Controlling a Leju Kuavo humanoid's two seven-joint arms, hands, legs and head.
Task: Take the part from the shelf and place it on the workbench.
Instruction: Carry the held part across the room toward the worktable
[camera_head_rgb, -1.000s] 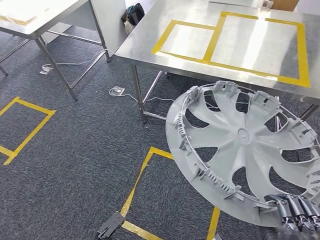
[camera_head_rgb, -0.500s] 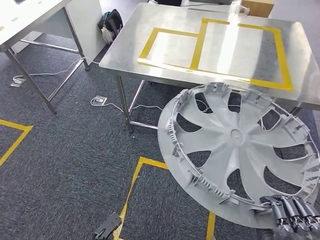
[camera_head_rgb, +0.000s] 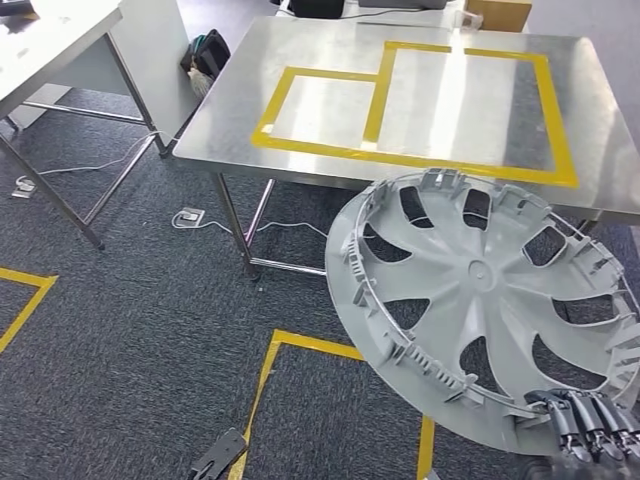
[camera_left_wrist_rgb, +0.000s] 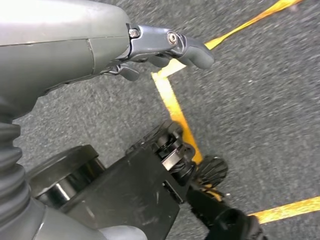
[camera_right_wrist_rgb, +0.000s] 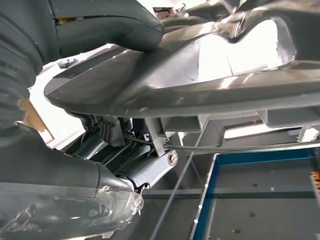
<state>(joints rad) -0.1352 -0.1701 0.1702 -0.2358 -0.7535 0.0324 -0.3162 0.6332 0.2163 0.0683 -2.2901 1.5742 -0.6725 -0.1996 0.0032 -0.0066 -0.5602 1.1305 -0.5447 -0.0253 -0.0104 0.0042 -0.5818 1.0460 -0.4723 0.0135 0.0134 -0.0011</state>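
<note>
head view high, looking down at workbench (camera_head_rgb: 453, 100), wrist views close, perhaps upturned

Part (camera_head_rgb: 483, 300) rim, right robot hand (camera_head_rgb: 592, 425) cut off.

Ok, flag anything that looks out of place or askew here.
The wheel cover hangs tilted, gripped only at its near rim by the right hand, most of it unsupported.
</note>
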